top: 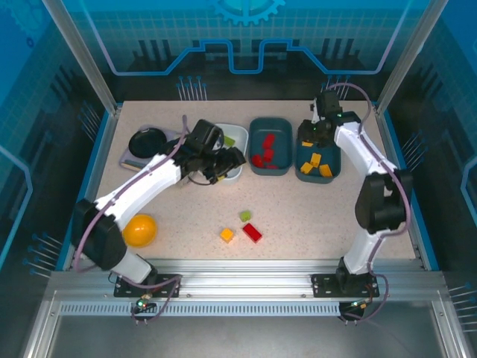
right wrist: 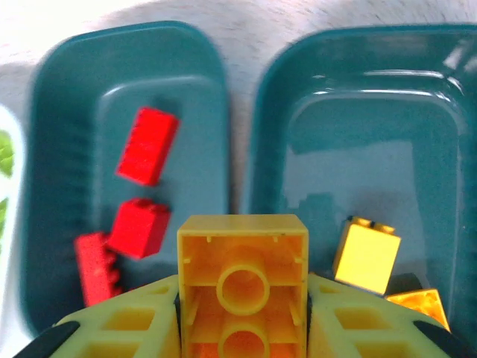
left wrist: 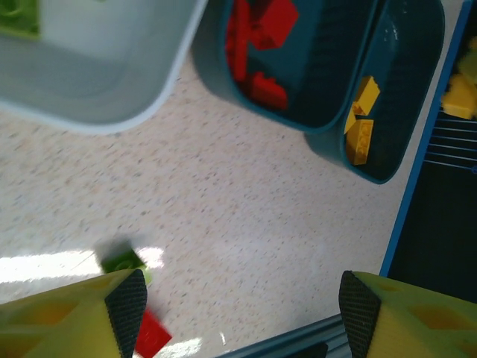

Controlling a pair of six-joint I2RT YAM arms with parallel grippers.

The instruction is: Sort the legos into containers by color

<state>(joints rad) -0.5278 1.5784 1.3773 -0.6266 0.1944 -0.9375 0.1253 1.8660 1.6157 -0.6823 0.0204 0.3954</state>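
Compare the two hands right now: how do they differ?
The left hand is open and empty; the right hand is shut on an orange brick. The left hand hangs over bare table; the right hand by the orange-brick teal tray. Both point down.

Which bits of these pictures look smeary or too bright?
Left wrist view: the loose green brick is blurred, with white glare on the table beside it. Right wrist view: the held orange brick is sharp, the table behind washed out.

Speckled beige table (top: 313, 216). Back row: white tray (top: 240, 174), middle teal tray (top: 270, 172), right teal tray (top: 319, 179). Loose mid-table: orange lego (top: 226, 234), green lego (top: 244, 215), red lego (top: 252, 233); orange bowl (top: 140, 230) left.
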